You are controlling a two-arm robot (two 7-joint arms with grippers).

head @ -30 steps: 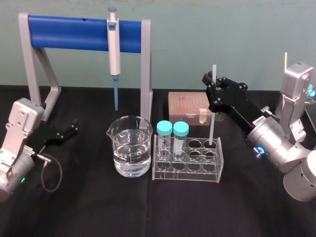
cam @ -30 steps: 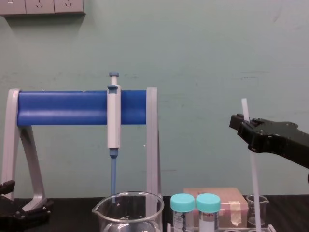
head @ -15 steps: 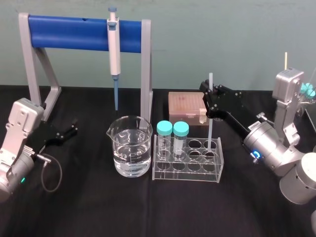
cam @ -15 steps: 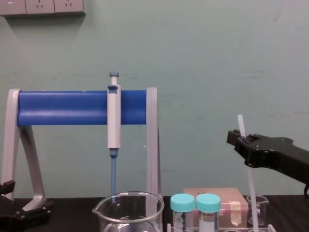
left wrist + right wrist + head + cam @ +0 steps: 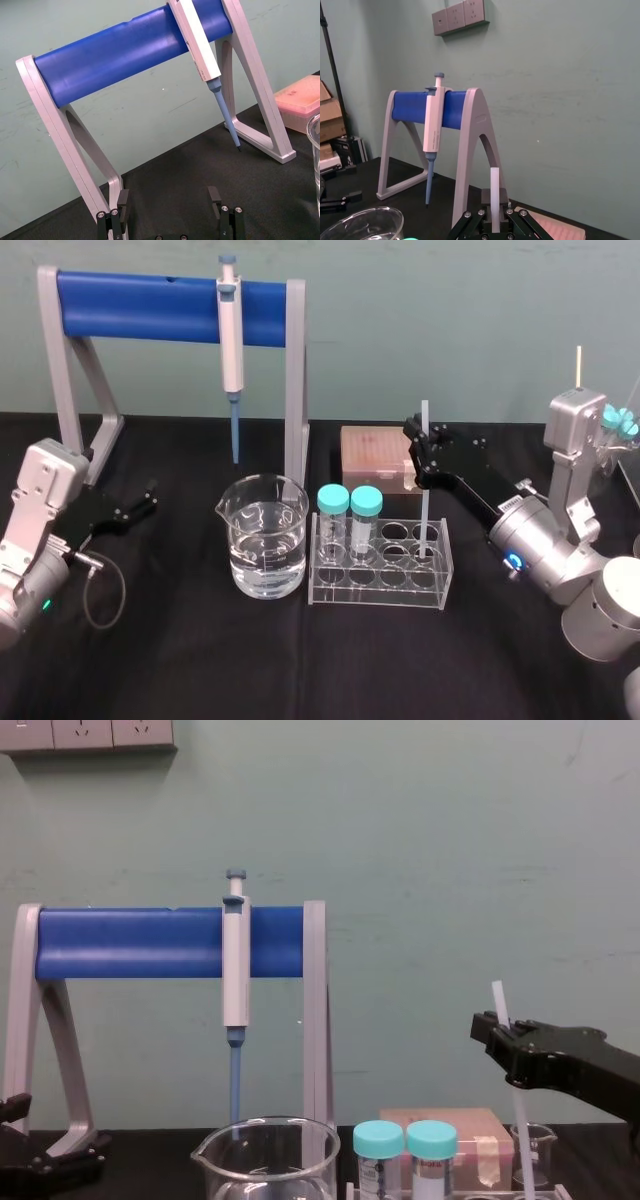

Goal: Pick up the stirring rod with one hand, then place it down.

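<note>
The stirring rod (image 5: 424, 490) is a thin white translucent stick standing upright. Its lower end sits inside a right-hand well of the clear tube rack (image 5: 380, 585). My right gripper (image 5: 420, 455) is shut on the rod's upper part, and a short length sticks up above the jaws. The right wrist view shows the rod (image 5: 495, 192) pinched between the black fingers of that gripper (image 5: 495, 220). From the chest, the rod (image 5: 519, 1135) hangs below the right gripper (image 5: 505, 1038). My left gripper (image 5: 148, 500) rests open at the table's left, and in the wrist view this gripper (image 5: 167, 197) holds nothing.
A glass beaker (image 5: 265, 545) of water stands left of the rack. Two teal-capped tubes (image 5: 350, 505) fill the rack's left wells. Behind it is a pink tip box (image 5: 375, 452). A pipette (image 5: 231, 335) hangs on the blue stand (image 5: 150, 308). A small beaker (image 5: 532, 1145) stands at the right.
My right gripper has come down and slightly left with the rod still in it. The rod's lower end has sunk deeper into the rack well. The left arm has not moved.
</note>
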